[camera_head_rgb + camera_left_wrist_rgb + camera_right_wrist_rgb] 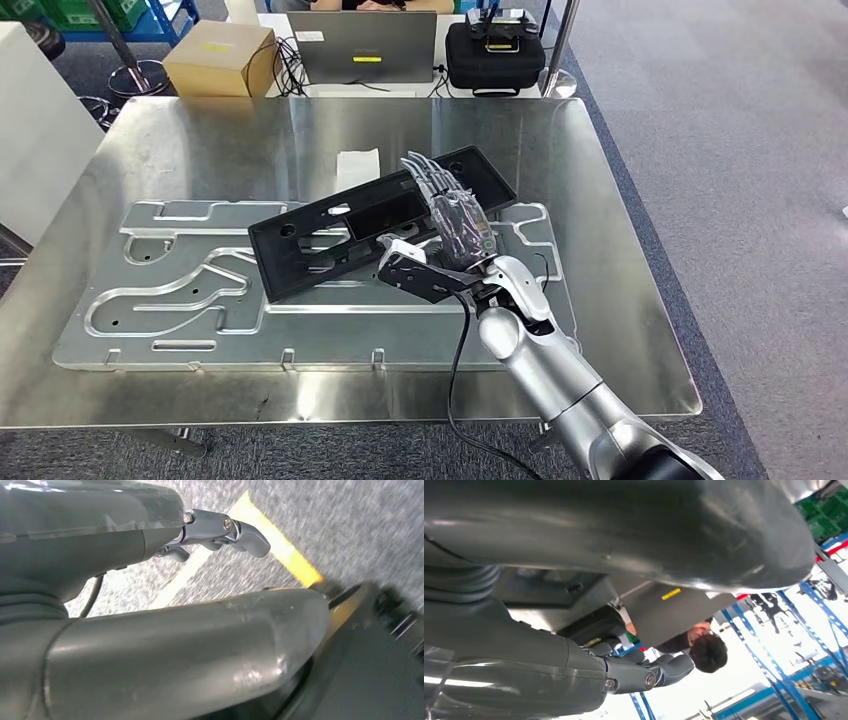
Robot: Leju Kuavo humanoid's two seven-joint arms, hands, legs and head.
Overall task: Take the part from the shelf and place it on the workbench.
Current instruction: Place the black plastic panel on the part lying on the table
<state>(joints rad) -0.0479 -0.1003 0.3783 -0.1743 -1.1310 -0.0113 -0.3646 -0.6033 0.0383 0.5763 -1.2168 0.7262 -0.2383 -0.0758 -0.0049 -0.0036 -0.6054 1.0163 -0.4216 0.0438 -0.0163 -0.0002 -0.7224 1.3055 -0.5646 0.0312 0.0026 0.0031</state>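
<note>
A long black rectangular plastic part with cut-out openings [370,220] is seen in the head view lying aslant on a flat silver metal plate with routed grooves [200,300], which itself rests on the shiny steel workbench [620,300]. The right hand [452,228] is extended over the near-right end of the black part, its silver fingers [428,180] stretched out nearly straight and slightly spread above the part's upper face, while the dark thumb [405,262] is set at the part's near edge; whether the part is actually pinched between thumb and fingers cannot be told from the pictures. The silver right forearm [560,380] is seen rising from the lower right, with a black cable hanging beside it. In the left wrist view, the left hand [220,532] is shown above grey carpet marked with a yellow strip [280,545], its fingers stretched out open with nothing between them. Beyond the workbench a brown cardboard box [218,58], a grey laptop [362,48] and a black carrying case [497,55] are placed on a farther table. In the right wrist view, a person's dark-haired head [708,652] is visible behind the laptop.
</note>
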